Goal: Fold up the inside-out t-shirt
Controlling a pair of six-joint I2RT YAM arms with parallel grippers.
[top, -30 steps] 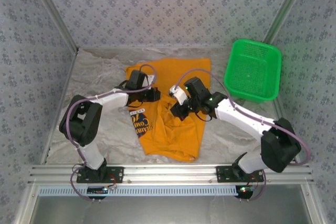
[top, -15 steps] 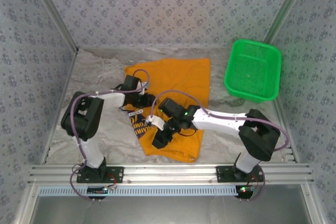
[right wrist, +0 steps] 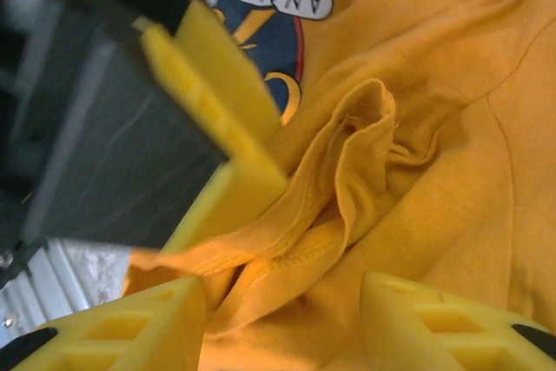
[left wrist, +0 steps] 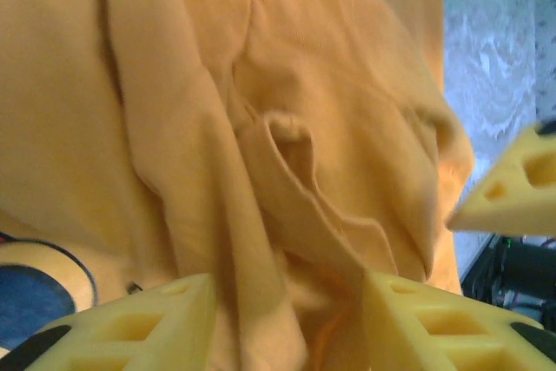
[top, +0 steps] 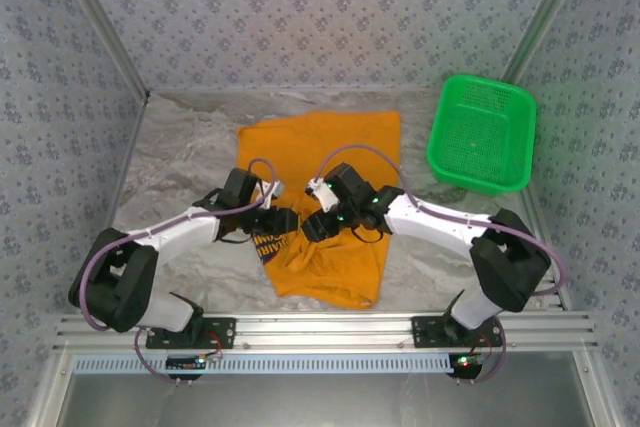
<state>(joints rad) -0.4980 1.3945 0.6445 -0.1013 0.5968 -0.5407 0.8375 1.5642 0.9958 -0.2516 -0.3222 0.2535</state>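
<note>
Left tool (top: 285, 219) and right tool (top: 312, 225): both released, jaws apart. The inside-out t-shirt (top: 340, 147) lies crumpled on the desk (top: 180, 147) directly beneath both, with a raised ridge between each tool's fingers. Recommendation: seat deep and close squarely on the ridge before lifting.

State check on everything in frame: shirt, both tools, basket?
t-shirt: far half spread flat, near half bunched in ridges, not yet folded.
left tool: open, fingers either side of a cloth ridge.
right tool: open, low over the bunched cloth, close to the left tool.
basket: upright, far right, apart from the t-shirt.
</note>
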